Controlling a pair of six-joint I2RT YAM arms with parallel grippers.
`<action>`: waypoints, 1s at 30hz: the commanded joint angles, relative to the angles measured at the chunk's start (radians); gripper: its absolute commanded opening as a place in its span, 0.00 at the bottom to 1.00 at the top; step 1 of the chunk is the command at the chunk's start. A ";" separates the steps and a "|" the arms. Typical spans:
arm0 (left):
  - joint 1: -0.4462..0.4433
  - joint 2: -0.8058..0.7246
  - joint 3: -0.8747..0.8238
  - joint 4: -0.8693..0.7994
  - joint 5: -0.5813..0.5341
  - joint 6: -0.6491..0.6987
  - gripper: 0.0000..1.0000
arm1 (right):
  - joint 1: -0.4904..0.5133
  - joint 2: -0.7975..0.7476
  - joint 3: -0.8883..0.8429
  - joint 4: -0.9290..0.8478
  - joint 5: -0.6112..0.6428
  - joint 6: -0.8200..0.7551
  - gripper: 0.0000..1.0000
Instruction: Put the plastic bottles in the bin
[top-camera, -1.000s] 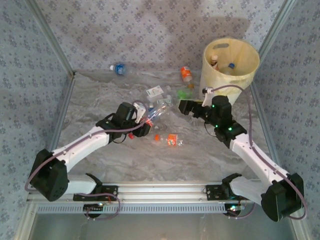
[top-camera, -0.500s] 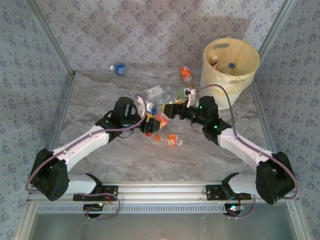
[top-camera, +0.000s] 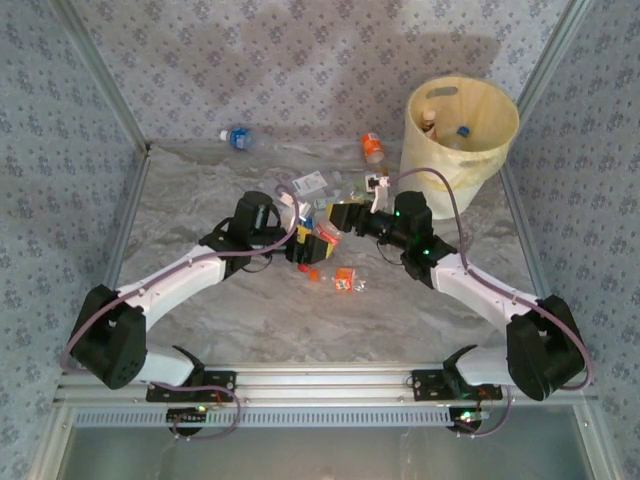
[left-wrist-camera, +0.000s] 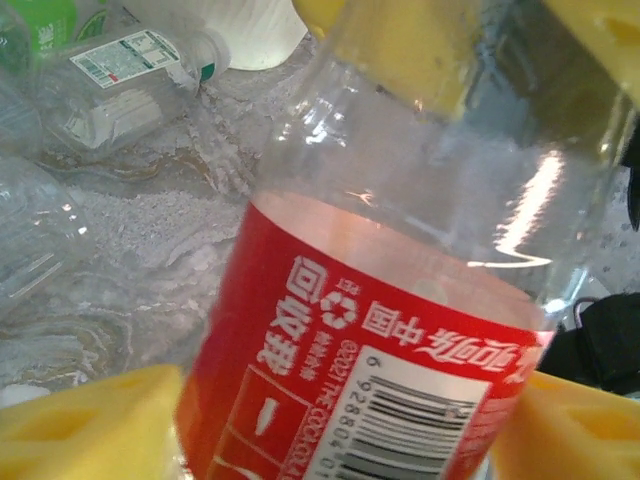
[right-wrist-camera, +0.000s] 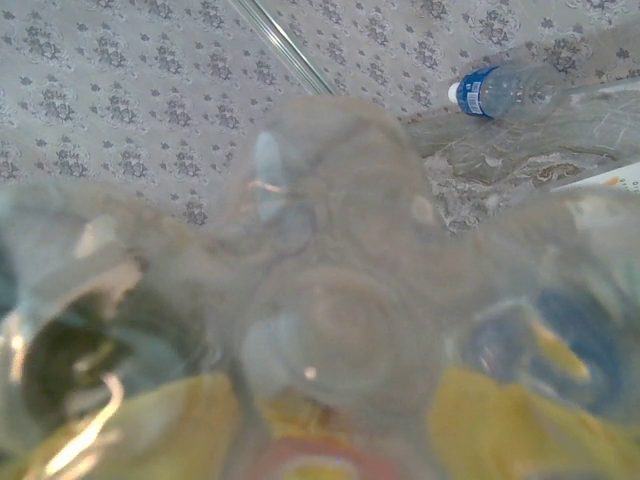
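**Red bottle held mid-table between both grippers; bin at far right**

- Left gripper (top-camera: 305, 245): closed on the red bottle (left-wrist-camera: 380, 330). In the left wrist view its yellow pads (left-wrist-camera: 85, 425) sit against the bottle's 2 sides, at label height.
- Right gripper (top-camera: 338, 218): meets the same bottle from the other side. 2 more yellow pads (left-wrist-camera: 600, 25) flank the clear end. The right wrist view shows the bottle's clear base close up and blurred, with yellow on both sides. Whether these pads press the bottle, I cannot tell.
- Label: red with white Chinese characters, a recycling mark and a barcode starting "6 92880". The small print appears to read "©2021 THE COCA-COLA" and then runs out of frame. All of it reads sideways to the left wrist camera.
- Bin (top-camera: 495, 140): upright in the far right corner, well apart from the held bottle. 2 bottles show inside, 1 with a dark red cap (top-camera: 430, 119) and 1 with a blue cap (top-camera: 462, 131).
- Loose on the table (top-camera: 200, 200):
  - blue bottle (top-camera: 237, 137) at the far edge by the wall, white cap;
  - orange bottle (top-camera: 372, 148) just left of the bin;
  - white-label bottle (left-wrist-camera: 120, 70) just beyond the grippers, its print too small to read;
  - small orange-labelled piece (top-camera: 345, 279) on the near side of the grippers.
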 joint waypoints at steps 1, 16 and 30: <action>0.001 -0.006 0.044 0.044 0.012 -0.019 0.91 | -0.005 -0.027 0.034 -0.019 0.049 -0.029 0.56; 0.032 -0.297 -0.155 0.197 -0.416 -0.064 0.98 | -0.203 -0.150 0.252 -0.330 0.100 -0.253 0.48; 0.034 -0.349 -0.199 0.114 -0.597 -0.054 0.98 | -0.506 0.086 0.749 -0.411 0.227 -0.292 0.45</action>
